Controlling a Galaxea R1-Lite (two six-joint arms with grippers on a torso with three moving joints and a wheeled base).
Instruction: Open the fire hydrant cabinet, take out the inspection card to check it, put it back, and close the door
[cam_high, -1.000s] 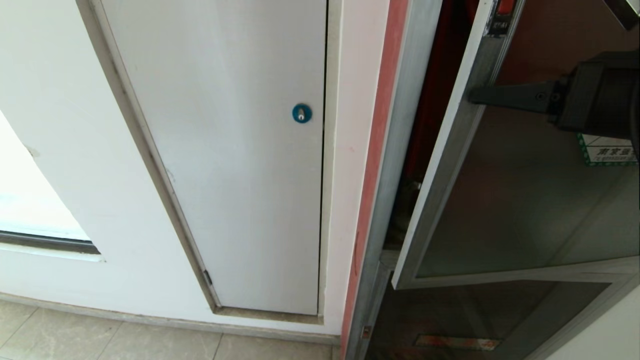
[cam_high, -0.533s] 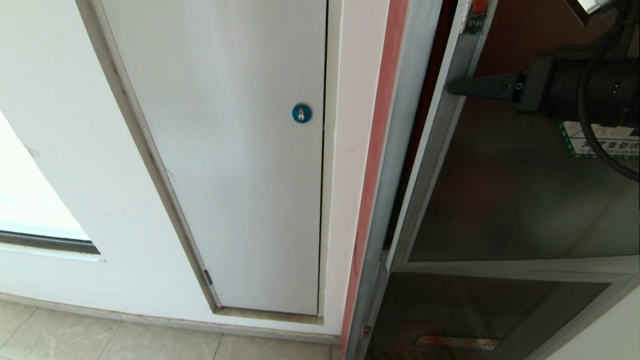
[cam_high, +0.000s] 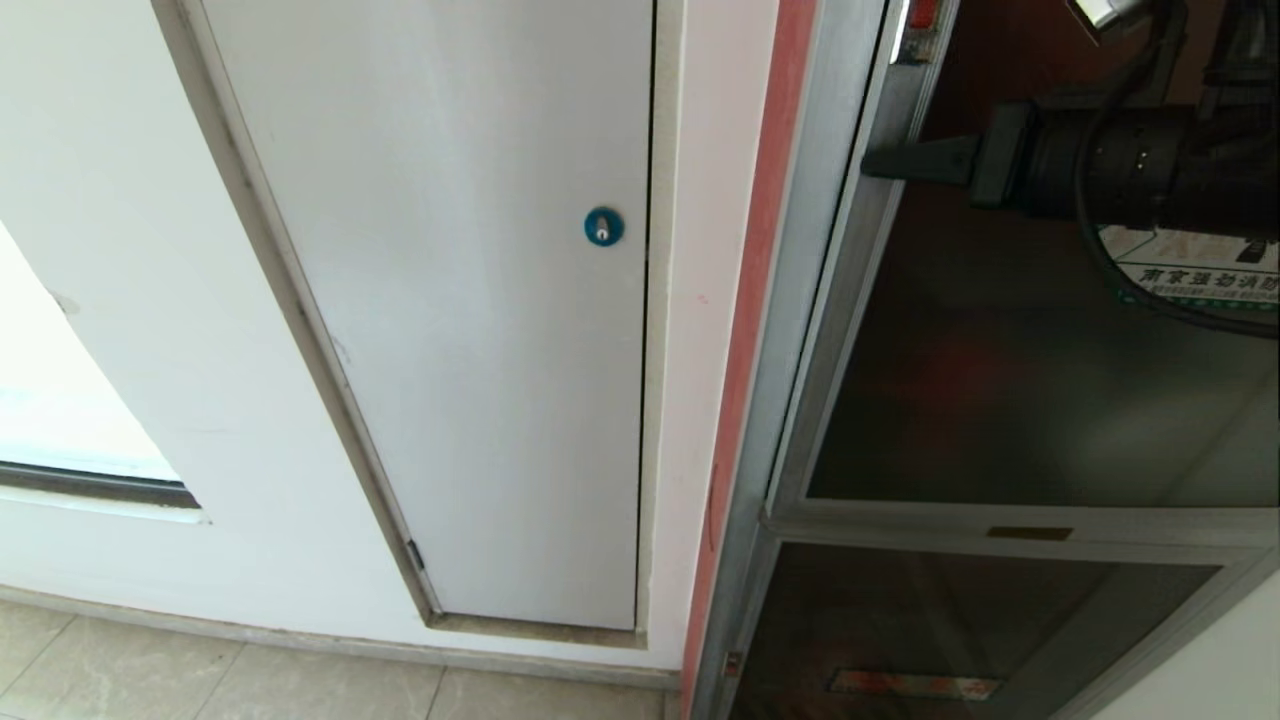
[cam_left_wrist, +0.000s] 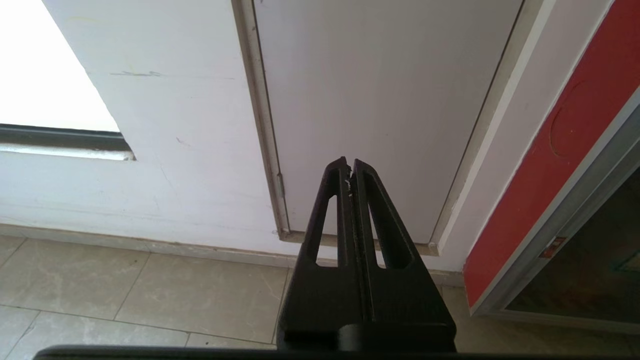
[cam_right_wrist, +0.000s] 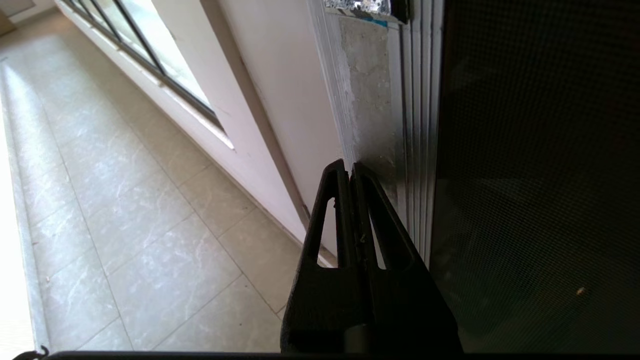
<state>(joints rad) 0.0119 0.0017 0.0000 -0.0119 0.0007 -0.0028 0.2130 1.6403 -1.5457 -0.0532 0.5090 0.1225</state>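
white wall (cam_high: 120, 250), beige tiled floor (cam_high: 200, 680).

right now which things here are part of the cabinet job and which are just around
Job:
- fire hydrant cabinet
- door, almost shut
- right gripper, shut, at the door's frame

Just around:
- white panel door with blue lock
- lower glass panel
- left gripper, shut, idle

Three views, close on the wall

We look down from the head; both wrists face low, sharing the white panel door (cam_high: 450, 300) with us.
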